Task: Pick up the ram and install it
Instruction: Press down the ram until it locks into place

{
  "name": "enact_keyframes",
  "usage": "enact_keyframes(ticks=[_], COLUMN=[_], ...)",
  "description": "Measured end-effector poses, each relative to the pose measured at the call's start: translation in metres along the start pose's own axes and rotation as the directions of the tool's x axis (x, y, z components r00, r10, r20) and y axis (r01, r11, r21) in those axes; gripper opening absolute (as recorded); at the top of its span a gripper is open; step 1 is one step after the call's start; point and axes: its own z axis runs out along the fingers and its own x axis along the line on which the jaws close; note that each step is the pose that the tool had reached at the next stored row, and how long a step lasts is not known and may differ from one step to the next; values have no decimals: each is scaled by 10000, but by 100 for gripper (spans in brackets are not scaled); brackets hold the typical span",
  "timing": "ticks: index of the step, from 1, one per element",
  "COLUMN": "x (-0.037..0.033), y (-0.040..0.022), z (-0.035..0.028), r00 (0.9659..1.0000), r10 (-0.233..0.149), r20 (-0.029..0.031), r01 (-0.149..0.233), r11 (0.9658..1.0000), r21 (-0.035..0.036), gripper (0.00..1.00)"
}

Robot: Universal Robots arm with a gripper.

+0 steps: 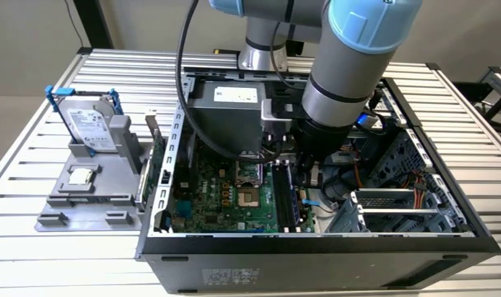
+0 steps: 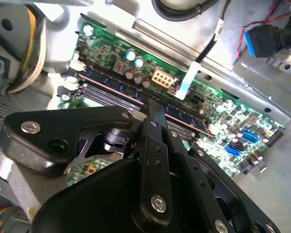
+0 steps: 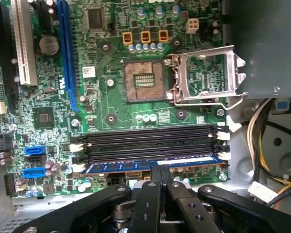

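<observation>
The ram (image 3: pixel 150 166) is seen lying along the outermost slot near the motherboard's (image 3: pixel 106 97) edge. It is not held by the pressed-together gripper (image 3: pixel 160 180), right above it.

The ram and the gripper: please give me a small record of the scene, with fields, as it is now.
ram: blue stick lying along the outermost motherboard slot, beside three empty black slots
gripper: fingers together, tips at the ram's long edge; also in the second wrist view
motherboard: green, inside the open case
CPU socket: empty, latch frame open
hard drive: upright in a grey stand, outside the case at the exterior view's left
</observation>
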Motion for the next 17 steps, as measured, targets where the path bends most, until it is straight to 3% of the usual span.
enact_keyframes(ticks=[2, 5, 13, 17], x=[0, 4, 28, 30], y=[-1, -1, 11, 10], z=[1, 21, 33, 96], r00=[10000, 10000, 9995, 9994], r10=[-3, -72, -331, -344], r20=[1, 6, -6, -5], r01=[3, 72, 331, 344], r11=[10000, 9999, 9994, 9994], r21=[0, 71, 66, 66], gripper=[0, 0, 0, 0])
